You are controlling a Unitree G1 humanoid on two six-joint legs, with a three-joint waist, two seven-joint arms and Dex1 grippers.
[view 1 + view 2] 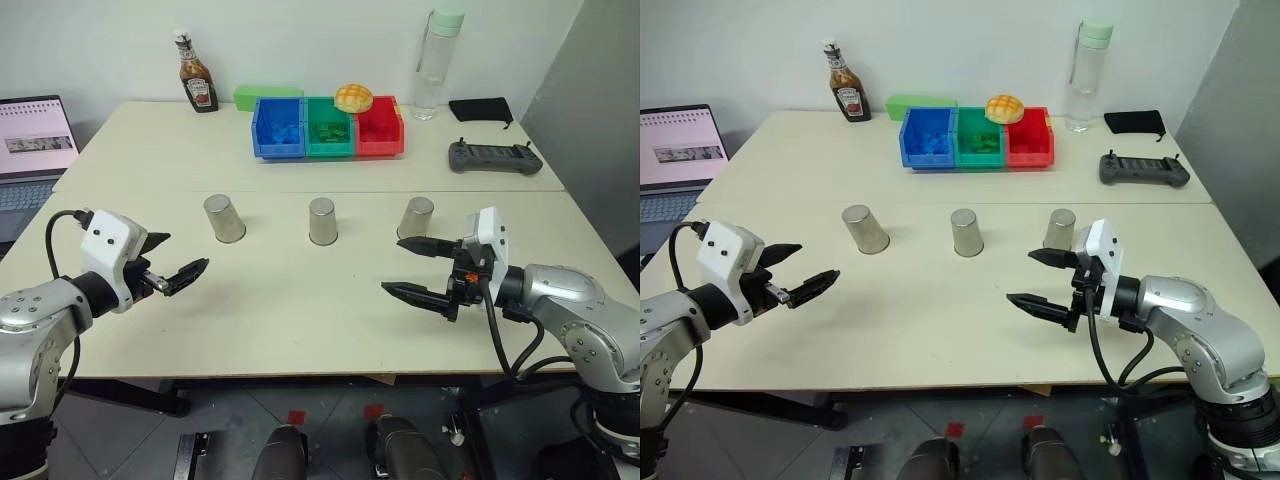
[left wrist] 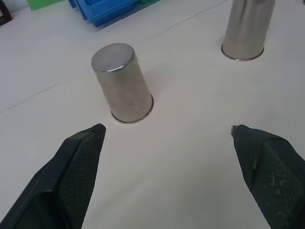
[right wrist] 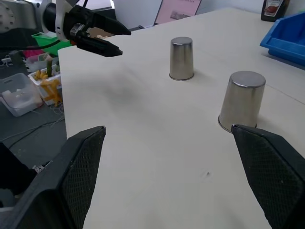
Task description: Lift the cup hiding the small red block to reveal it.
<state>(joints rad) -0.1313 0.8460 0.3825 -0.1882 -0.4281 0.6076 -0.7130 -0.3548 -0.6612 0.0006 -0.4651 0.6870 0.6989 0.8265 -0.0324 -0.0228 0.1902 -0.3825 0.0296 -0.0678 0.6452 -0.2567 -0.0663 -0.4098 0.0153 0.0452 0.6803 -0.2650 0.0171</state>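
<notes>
Three cups (image 1: 323, 221) stood inverted, axes vertical, in a row on beige table (image 1: 300, 300). Left gripper (image 1: 172, 263) and right gripper (image 1: 418, 268) jaws gaped, empty.

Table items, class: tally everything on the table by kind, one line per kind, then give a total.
Steel cups, upside down: 3
Storage bins: 3, blue, green, red
Ketchup bottle: 1
Water bottle: 1
Bun: 1
Green box: 1
Controller: 1
Black pouch: 1
Total: 12
</notes>
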